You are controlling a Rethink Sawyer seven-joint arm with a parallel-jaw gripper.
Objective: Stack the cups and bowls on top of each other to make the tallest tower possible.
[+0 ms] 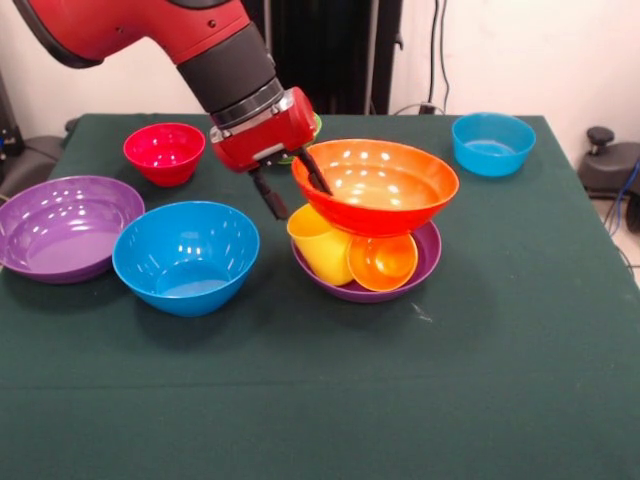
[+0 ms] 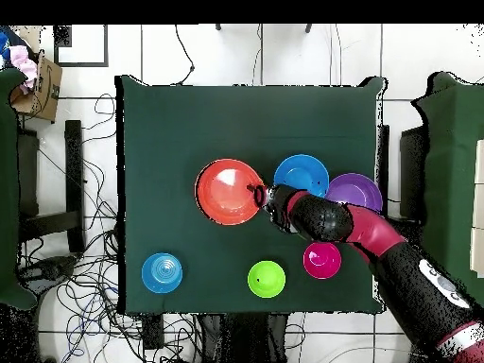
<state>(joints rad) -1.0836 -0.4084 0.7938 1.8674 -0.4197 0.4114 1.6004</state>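
A large orange bowl [image 1: 385, 185] sits a little tilted on a yellow cup [image 1: 320, 245] and an orange cup [image 1: 382, 262]. Both cups lie on their sides inside a large purple bowl [image 1: 428, 255], and together they form the tower. My gripper [image 1: 302, 202] is open and straddles the orange bowl's left rim, with one finger inside the bowl and one outside. From overhead, the orange bowl [image 2: 230, 192] hides the cups and the purple bowl beneath it, and the gripper [image 2: 257, 195] is at its right edge.
A large blue bowl [image 1: 186, 255] and a second large purple bowl [image 1: 62, 225] stand left of the tower. A small red bowl [image 1: 164, 152] is behind them. A small blue bowl [image 1: 492, 143] is at the far right. A small green bowl [image 2: 267, 279] is mostly hidden behind the gripper in the front view.
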